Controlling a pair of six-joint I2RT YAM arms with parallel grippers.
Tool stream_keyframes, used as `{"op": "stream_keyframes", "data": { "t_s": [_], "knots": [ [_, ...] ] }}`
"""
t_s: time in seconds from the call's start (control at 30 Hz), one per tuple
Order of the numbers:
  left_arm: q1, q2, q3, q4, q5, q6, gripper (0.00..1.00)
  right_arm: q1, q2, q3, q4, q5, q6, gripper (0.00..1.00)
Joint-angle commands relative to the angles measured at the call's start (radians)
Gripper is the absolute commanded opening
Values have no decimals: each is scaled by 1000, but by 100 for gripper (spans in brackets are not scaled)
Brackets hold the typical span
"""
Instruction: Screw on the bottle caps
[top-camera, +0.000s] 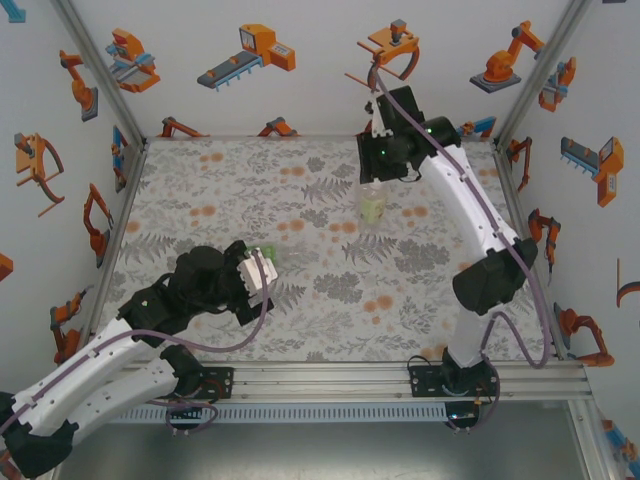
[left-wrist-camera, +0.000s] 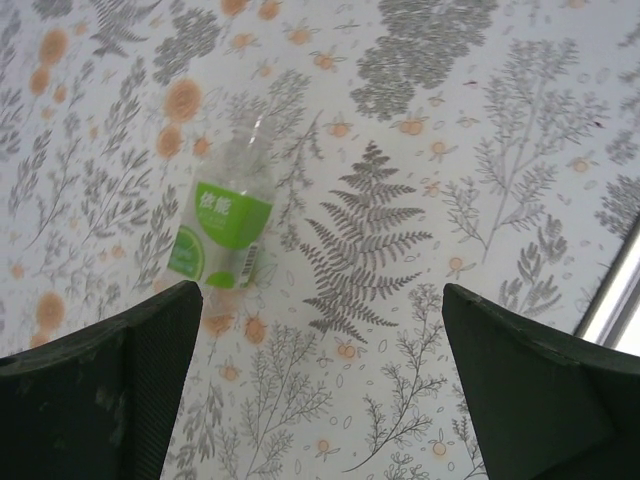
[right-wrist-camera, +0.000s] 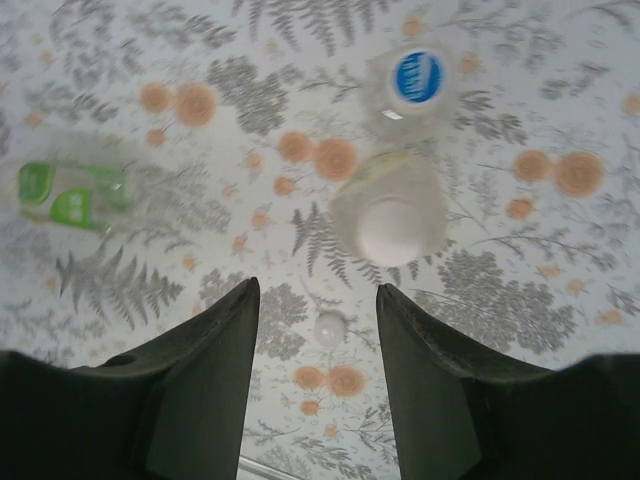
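Floral cloth (top-camera: 200, 330) all across the table, grey ferns and orange blossoms, with robot cartoons on the white walls (top-camera: 320, 60) around it.

On my left side, my left gripper (left-wrist-camera: 320, 300) hangs well above the cloth near the middle of the table. Its fingers (left-wrist-camera: 120, 390) are spread wide apart and there is nothing between them. Just ahead of it lies the green-label bottle (left-wrist-camera: 222, 225) on its side, neck pointing away from me. The bottle is clear of both fingers and touches neither. I can't make out whether its neck carries a cap.

Over on the right, my arm is stretched out to the far side of the table. My right gripper (right-wrist-camera: 318, 290) points down with its fingers (right-wrist-camera: 200, 390) parted and gripping nothing. Straight below that gap, a loose cap (right-wrist-camera: 330, 326), small and white, rests on the cloth.

Just beyond the fingertips stands the pale-label bottle (right-wrist-camera: 390, 210), upright, with a white cap (right-wrist-camera: 395, 228) sitting on its mouth. Whether that cap is tight I cannot tell.

Right behind it stands a third bottle (right-wrist-camera: 415, 80), clear, with a blue-printed top.

From the overhead camera, the pale-label bottle (top-camera: 373, 205) stands just under my right wrist, well apart from the green-label bottle (top-camera: 266, 257).
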Motion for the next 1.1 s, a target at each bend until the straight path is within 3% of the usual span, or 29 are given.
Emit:
{"op": "stream_keyframes", "data": {
  "t_s": [0.0,0.23,0.43,0.6,0.83,1.07],
  "knots": [
    [36,-18,25,19,-116,-111,98,49,-89,-150,214,-205,-138,50],
    [213,-78,63,-48,-84,-202,98,147,-136,-419,463,-422,-427,68],
    [220,-164,2,9,-77,-209,100,226,-35,-438,454,-512,-674,75],
    [219,-174,-1,-3,-80,-179,100,302,89,-401,422,-486,-867,84],
    [220,-150,-3,-3,-52,-172,99,352,284,-256,394,-431,-895,86],
    [219,-130,3,-1,-56,-161,99,377,413,-162,397,-472,-895,86]
  ]
}}
